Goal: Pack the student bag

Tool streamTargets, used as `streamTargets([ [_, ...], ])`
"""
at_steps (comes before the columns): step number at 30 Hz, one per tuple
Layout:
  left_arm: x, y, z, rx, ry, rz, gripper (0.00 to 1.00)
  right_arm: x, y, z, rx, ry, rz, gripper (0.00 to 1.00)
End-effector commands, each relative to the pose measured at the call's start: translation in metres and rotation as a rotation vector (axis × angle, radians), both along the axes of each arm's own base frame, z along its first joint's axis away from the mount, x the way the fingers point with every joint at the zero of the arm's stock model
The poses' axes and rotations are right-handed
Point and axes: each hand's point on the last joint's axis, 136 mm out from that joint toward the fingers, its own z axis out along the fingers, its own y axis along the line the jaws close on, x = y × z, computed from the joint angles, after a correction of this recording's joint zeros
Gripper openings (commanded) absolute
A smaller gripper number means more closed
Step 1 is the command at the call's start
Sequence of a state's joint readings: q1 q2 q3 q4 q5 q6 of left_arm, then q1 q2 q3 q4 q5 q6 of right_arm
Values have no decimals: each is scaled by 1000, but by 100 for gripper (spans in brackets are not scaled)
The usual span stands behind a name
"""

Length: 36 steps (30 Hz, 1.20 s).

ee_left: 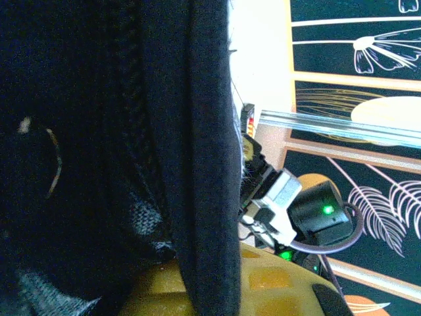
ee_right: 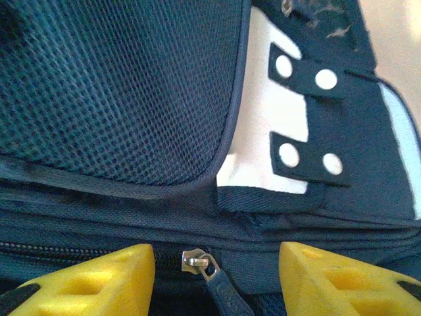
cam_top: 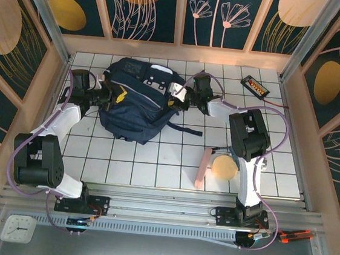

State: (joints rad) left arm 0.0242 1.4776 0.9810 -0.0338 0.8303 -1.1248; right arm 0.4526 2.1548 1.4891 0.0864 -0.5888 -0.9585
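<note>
From above, the student bag (cam_top: 137, 103) lies flat on the tiled desk (cam_top: 153, 169), a big dark navy pack with pale patches on its front pocket and a black strap trailing out to the right. It sits between the two sets of fingers. The left gripper (cam_top: 113, 96) is against one flank and the right gripper (cam_top: 180, 96) against the other. Well behind the right fingers, near that arm's base, a long pink case (cam_top: 201, 167) and a round tan object (cam_top: 224, 167) lie on the desk outside the bag. Packing looks barely begun: the bag has to be opened and those things put in.

In the left wrist view, the yellow fingers (ee_left: 276, 283) are closed down tight. A thick fold of the bag's dark fabric runs between them, so they seem to be pinching it.

In the right wrist view, the yellow fingers (ee_right: 99, 276) stand about half apart, holding nothing. The metal zip pull (ee_right: 197, 262) hangs in the gap between them, untouched. The zip line to its left looks closed. Just beyond the fingertips are the mesh panel, the white patch and two riveted navy tabs
</note>
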Motion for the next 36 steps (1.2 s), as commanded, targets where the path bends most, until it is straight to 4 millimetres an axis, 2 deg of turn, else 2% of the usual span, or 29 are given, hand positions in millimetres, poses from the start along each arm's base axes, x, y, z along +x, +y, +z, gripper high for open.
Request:
streamTargets([
  [1, -8, -10, 57, -46, -210, -104, 0, -16, -6, -32, -89, 98, 57, 53],
  [4, -7, -8, 57, -45, -211, -101, 0, -25, -12, -47, -139, 145, 80, 53],
  [8, -6, -7, 55, -49, -208, -101, 0, -25, -16, -65, -188, 193, 68, 53],
  [14, -8, -7, 52, -48, -204, -101, 0, -16, -20, -72, -211, 218, 25, 48],
  [16, -8, -6, 52, -45, -205, -97, 0, -17, -26, -74, -224, 235, 17, 43],
  [19, -8, -4, 50, -38, -200, -91, 0, -20, -31, -78, -239, 253, 18, 23],
  [24, -6, -2, 48, -34, -197, -85, 0, -24, -35, -82, -258, 264, 17, 11],
  [28, -5, -2, 49, -33, -198, -84, 0, -24, -37, -82, -263, 250, 4, 0],
  [31, -5, -2, 50, -31, -199, -80, 0, -22, -37, -76, -252, 231, -18, 0],
  [36, -4, 2, 49, -22, -200, -50, 0, -30, -33, -51, -236, 150, -31, 0],
])
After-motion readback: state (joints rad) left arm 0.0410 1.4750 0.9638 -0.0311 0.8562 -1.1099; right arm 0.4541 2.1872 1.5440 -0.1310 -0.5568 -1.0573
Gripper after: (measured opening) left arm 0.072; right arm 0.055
